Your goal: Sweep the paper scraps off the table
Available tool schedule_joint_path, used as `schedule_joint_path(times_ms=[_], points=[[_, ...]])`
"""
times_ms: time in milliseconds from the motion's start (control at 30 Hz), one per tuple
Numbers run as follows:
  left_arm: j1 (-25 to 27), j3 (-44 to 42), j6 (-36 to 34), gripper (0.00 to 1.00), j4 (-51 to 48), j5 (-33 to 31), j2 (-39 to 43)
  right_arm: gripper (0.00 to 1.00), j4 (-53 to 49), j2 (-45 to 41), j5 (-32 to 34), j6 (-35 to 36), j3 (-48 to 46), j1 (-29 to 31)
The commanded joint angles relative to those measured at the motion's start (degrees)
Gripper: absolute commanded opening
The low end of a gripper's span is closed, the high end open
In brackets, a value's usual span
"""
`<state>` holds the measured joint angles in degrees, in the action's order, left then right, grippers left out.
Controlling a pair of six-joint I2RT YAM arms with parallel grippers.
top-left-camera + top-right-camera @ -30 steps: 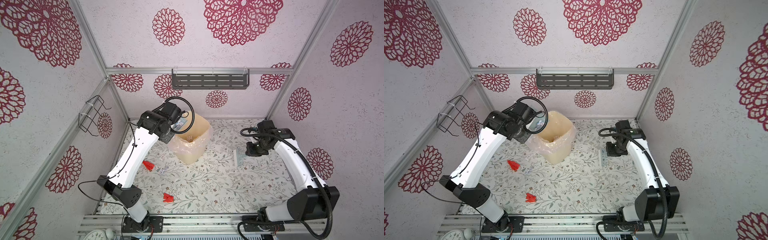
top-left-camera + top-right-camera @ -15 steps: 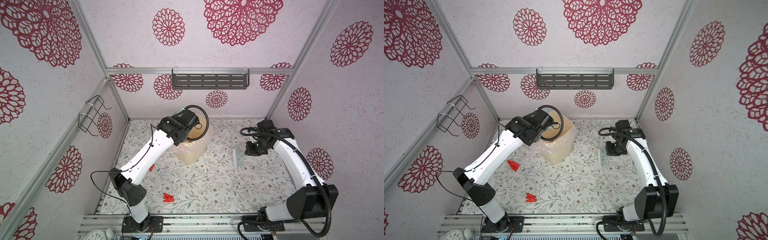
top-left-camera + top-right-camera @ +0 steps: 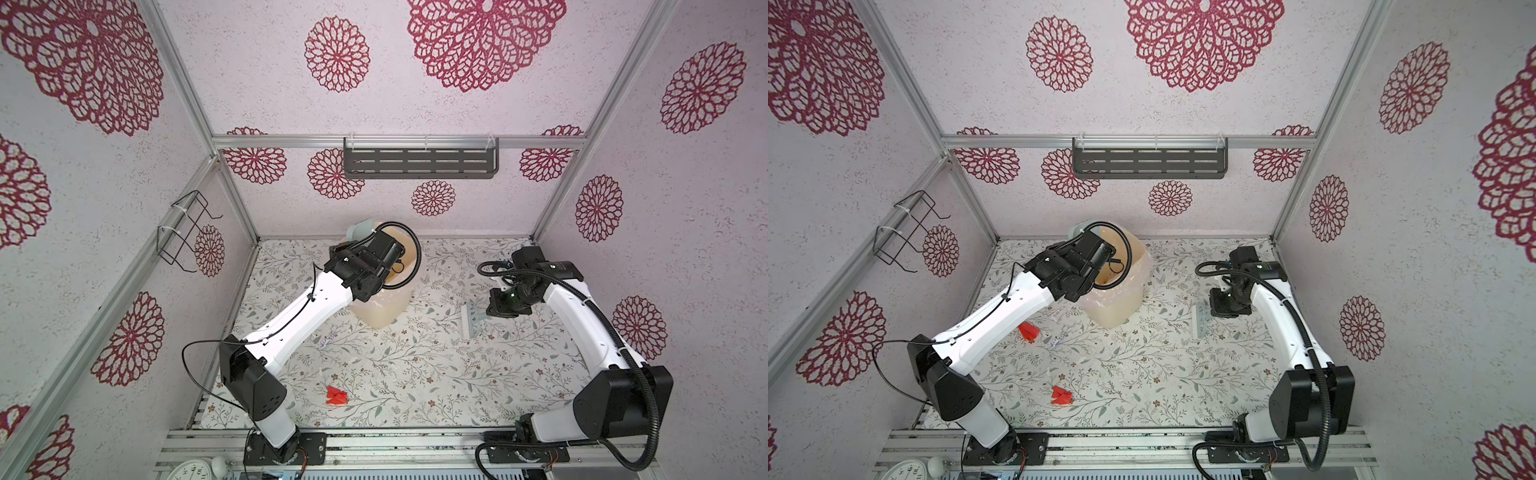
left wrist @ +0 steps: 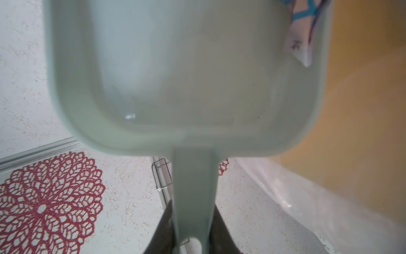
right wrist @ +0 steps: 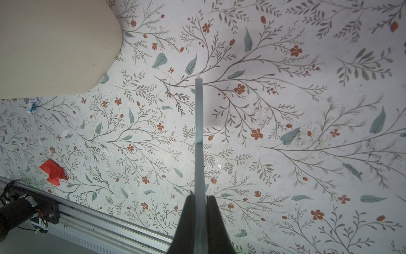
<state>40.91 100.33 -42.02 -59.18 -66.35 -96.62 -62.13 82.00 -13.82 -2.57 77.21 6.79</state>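
Crumpled bright red paper scraps (image 3: 1061, 395) and a small white printed scrap (image 3: 1056, 341) lie on the white table printed with leafy twigs (image 3: 436, 374). They sit well below the left gripper (image 4: 193, 211), back toward that arm's base. One more white scrap with blue print (image 4: 301, 44) clings in a far corner of the pale blue plastic dustpan (image 4: 186, 77), ahead of that gripper.

The left gripper's dark fingers are clamped on the pan's flat handle and hold the pan raised over the cream bin lined with clear plastic (image 3: 386, 307), so the step in hand looks like emptying the pan. The clinging scrap probably needs a steeper tip or a shake to drop. After that the pan must come down beside the loose scraps.

The right gripper (image 5: 200, 202) is closed tight on the thin pale brush (image 5: 198, 110). The red scraps lie well off to its side, nearer the left arm.
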Motion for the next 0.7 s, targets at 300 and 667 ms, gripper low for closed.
schedule_joint_path(times_ms=[300,667], points=[[0.45,-0.11,-3.39,0.0,5.38,-1.77,2.65,0.0,-0.81,-2.28,-1.42,-0.16,1.54,-0.28],[0.89,7.79,13.85,0.0,-5.86,7.99,4.06,0.0,0.75,-5.44,-5.92,-3.63,-1.08,0.54]])
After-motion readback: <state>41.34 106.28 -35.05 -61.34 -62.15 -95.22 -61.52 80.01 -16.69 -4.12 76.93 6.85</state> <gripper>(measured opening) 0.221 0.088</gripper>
